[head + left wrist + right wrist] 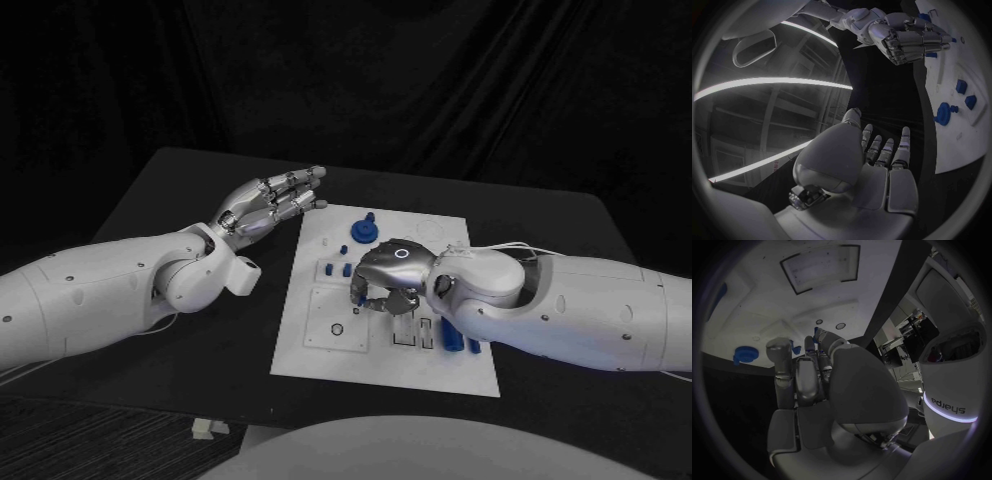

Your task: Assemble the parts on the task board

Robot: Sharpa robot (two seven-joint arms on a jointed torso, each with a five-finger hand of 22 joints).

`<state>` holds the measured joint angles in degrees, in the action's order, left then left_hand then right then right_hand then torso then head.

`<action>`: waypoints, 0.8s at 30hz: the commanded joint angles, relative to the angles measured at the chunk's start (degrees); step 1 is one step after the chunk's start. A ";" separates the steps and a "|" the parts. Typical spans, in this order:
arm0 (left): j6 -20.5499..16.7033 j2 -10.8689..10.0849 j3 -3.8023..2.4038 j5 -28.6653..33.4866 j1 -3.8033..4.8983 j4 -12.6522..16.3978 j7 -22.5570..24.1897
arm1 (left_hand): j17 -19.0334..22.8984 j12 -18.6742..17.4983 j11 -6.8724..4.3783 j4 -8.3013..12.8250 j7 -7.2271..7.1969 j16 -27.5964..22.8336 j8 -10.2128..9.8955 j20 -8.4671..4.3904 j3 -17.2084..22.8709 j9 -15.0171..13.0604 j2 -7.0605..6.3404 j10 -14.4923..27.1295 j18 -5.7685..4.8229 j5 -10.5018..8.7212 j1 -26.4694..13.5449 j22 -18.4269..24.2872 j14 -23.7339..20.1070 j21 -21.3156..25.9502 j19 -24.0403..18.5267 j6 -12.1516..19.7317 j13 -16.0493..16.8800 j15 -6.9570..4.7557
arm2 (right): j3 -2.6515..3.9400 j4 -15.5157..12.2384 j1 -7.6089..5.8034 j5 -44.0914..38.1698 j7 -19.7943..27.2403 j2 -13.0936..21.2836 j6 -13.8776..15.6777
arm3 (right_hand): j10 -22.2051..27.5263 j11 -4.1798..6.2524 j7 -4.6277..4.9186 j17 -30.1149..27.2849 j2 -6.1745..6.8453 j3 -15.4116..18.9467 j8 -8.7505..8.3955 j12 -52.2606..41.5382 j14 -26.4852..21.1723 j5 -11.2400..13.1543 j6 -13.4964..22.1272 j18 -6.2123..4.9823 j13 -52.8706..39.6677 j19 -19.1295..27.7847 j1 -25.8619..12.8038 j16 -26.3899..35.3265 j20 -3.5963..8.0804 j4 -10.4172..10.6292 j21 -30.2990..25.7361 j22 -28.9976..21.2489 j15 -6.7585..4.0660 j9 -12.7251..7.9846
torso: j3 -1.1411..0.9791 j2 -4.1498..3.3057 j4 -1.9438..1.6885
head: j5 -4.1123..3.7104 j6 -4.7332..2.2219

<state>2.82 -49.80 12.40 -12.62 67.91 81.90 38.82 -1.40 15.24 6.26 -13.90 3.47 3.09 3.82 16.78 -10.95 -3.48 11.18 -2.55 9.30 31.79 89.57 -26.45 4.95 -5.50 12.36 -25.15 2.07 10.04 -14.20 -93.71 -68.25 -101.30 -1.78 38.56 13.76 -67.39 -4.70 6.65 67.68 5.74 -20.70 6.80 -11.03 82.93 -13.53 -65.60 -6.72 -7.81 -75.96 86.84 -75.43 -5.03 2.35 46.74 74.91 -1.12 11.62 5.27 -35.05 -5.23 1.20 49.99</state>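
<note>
Right hand curls down over board centre, grasp not discernible; left hand hovers wide beside it; blue parts on board: advise slow vertical seating.

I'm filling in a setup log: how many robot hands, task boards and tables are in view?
Hands: 2, the left hand and the right hand
Task board: 1
Table: 1
Total: 4
</note>
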 commanded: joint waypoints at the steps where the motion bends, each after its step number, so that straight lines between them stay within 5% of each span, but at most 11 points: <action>1: 0.44 0.17 -0.06 0.37 -0.07 0.06 1.73 | -0.06 -0.24 0.51 0.14 -0.07 0.37 -0.20 -0.06 0.11 0.04 -0.09 0.03 0.21 -0.03 0.20 0.12 0.14 -0.24 0.29 0.20 -0.06 0.16 | 0.03 0.58 0.31 -4.37 -1.12 -0.55 0.80 | -1.98 1.62 0.10 0.09 0.16 0.00 -0.29 0.23 0.21 0.16 -0.21 -0.56 -0.07 0.19 0.21 0.03 0.27 -0.28 0.11 5.56 -0.07 -0.09 | 0.01 0.09 0.03 | 0.06 0.01; 24: 0.97 0.69 -0.06 0.37 -0.14 -0.39 1.52 | -0.06 -0.28 -0.22 0.37 0.99 0.40 0.27 -0.07 0.30 -0.21 -0.02 0.10 0.14 0.14 0.44 0.46 0.13 -0.17 0.28 -1.04 -0.07 0.17 | 0.03 1.01 0.94 -7.05 -1.83 -1.67 -0.59 | -2.29 1.60 0.12 -0.24 0.42 0.03 -0.75 0.66 0.17 -0.25 -0.24 -0.60 0.13 0.28 0.30 0.27 0.31 -0.59 0.02 5.51 -0.10 -0.44 | 0.04 0.07 0.00 | 0.50 0.01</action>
<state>2.98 -49.27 12.40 -12.62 67.87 81.48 38.82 -1.39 15.24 6.26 -13.74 4.32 3.31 3.83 16.78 -10.79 -3.64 11.18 -2.55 9.30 31.79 89.56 -26.04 4.94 -5.50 12.35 -26.00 2.05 10.04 -14.18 -92.48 -67.52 -107.21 -2.29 36.91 13.75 -68.00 -4.50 6.65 67.52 5.75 -20.65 6.31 -10.46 82.93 -13.44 -65.60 -6.72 -7.71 -75.95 86.84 -75.43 -5.03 2.09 46.74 74.95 -1.12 11.27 5.30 -34.95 -5.26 1.57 49.99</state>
